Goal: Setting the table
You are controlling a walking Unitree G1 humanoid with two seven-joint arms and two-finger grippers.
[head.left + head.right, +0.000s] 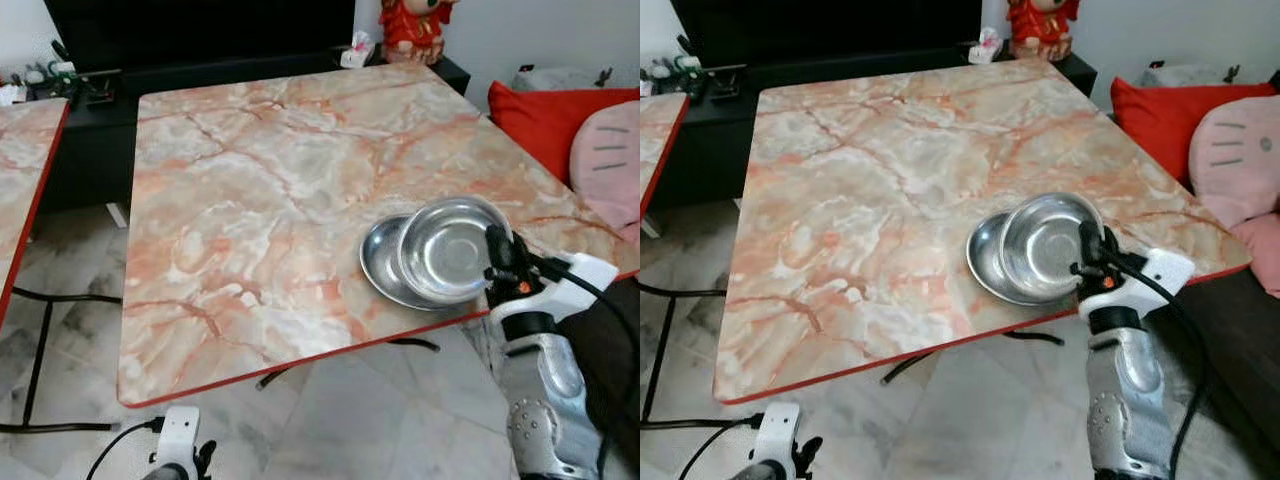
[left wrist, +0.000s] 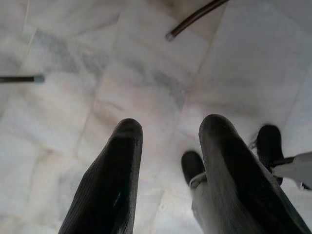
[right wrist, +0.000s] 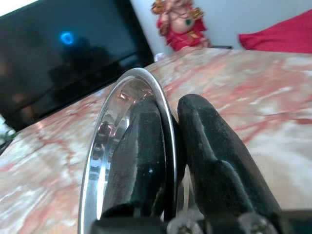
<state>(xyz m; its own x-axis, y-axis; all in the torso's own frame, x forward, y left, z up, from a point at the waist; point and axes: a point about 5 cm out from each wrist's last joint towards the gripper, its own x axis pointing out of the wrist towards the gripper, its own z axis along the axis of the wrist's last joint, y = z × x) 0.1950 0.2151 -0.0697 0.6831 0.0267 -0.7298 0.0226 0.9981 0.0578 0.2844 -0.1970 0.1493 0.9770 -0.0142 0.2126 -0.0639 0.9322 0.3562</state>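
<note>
Right arm point(image 1: 540, 400): silver forearm shell, white wrist block, black cable; right gripper point(image 3: 170, 126) had two long black fingers, screws at base; left gripper point(image 2: 168, 146) likewise black.

Right gripper point(image 3: 168, 146) raised at near right, fingers pinched together. Left gripper point(image 2: 168, 146) hangs low, near left, fingers apart.

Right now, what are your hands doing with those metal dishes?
Right gripper clamped on tilted steel bowl rim. Bowl leans over steel plate near table edge. Left gripper open, idle above floor.
</note>
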